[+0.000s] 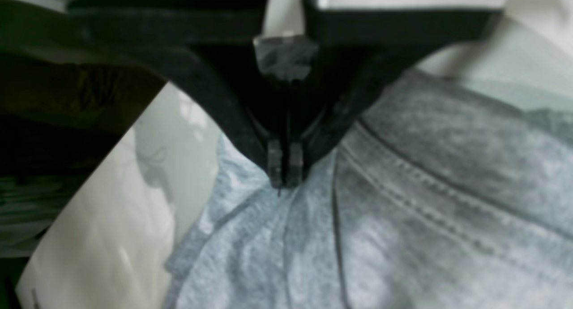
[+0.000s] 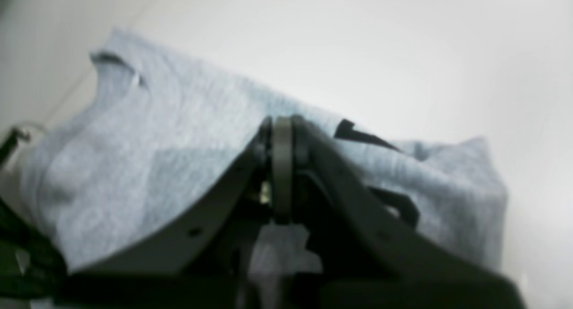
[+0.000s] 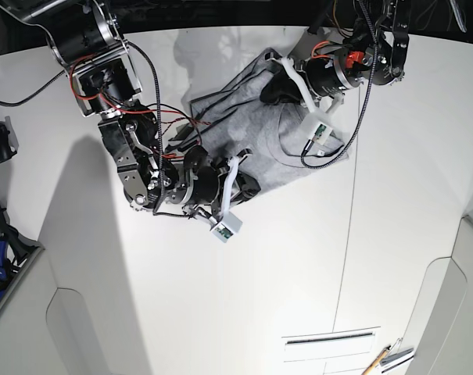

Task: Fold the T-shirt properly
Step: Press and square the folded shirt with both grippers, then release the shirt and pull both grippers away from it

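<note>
While rumpled, pinched in the left claw (image 1: 285, 183)

Lying near an edge of the table (image 3: 283, 281) as a gray T-shirt (image 3: 259, 133). Clamped by those tips; also overlapped by the right claw (image 2: 283, 121), drawn together, though cannot tell if gripping cloth.

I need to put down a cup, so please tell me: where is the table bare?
Bare table lies below the T-shirt, down to the pencil. It is crowded around the shirt, where both arms reach in.
</note>
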Motion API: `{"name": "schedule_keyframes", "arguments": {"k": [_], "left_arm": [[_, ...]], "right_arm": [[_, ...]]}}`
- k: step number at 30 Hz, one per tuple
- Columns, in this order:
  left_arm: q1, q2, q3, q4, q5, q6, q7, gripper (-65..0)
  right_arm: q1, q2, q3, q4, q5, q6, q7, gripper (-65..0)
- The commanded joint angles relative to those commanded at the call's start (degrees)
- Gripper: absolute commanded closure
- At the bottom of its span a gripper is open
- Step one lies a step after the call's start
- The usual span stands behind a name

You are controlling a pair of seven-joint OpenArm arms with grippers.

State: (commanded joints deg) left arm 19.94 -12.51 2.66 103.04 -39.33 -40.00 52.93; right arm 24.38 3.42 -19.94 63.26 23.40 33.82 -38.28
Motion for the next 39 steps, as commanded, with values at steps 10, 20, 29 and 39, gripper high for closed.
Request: {"name": "schedule_keyframes", "arguments": {"k": [10, 20, 29, 39], "left_arm": [[-3.0, -0.1, -4.7, 0.0, 5.9, 0.0, -1.8, 0.0], [-9.5, 0.0, -5.8, -4.9, 7.5, 0.0, -2.4, 0.0], [-13.9, -1.1, -5.9, -4.6, -0.2, 0.0, -1.0, 0.0], [-13.1, -5.7, -5.8, 0.0, -10.5, 0.0, 8.2, 0.0]], "right_arm": [[-3.5, 7.0, 0.2, 8.3, 10.0, -0.02, -8.2, 0.0], [-11.8, 11.1, 0.6, 19.0, 12.0, -0.22, -12.0, 0.0], [-13.6, 11.1, 7.5, 25.2, 12.0, -0.24, -11.8, 0.0], [-12.9, 11.1, 16.4, 25.3, 11.3, -0.24, -12.4, 0.0]]}}
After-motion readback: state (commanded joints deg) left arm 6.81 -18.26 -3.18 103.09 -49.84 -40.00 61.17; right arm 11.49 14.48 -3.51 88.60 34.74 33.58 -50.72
